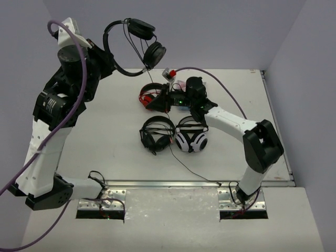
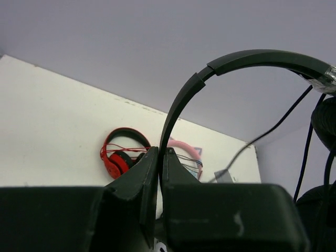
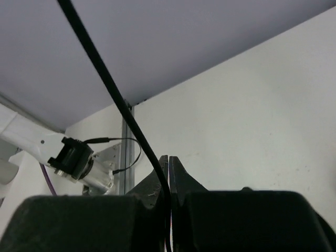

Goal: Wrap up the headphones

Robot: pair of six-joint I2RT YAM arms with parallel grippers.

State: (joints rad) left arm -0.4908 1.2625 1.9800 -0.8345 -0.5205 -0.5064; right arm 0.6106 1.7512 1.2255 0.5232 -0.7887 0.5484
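The left gripper [image 2: 159, 157] is raised high over the far left of the table [image 1: 105, 142]. Its jaws are closed tight on the thin headband [image 2: 252, 56] of the small black headphones [image 1: 154, 54], which hang in the air clear of the table. The right gripper [image 3: 168, 163] sits lower, near the table's far middle just beside the red-and-black headphones [image 1: 148, 94]. Its jaws are pinched shut on the thin black cable [image 3: 113, 89], which runs up and away toward the cups.

So the pickup and the cable grasp look done. A few turns of cable show across the headband, by the cups. The winding itself appears already under way, and some of the wrap is left.
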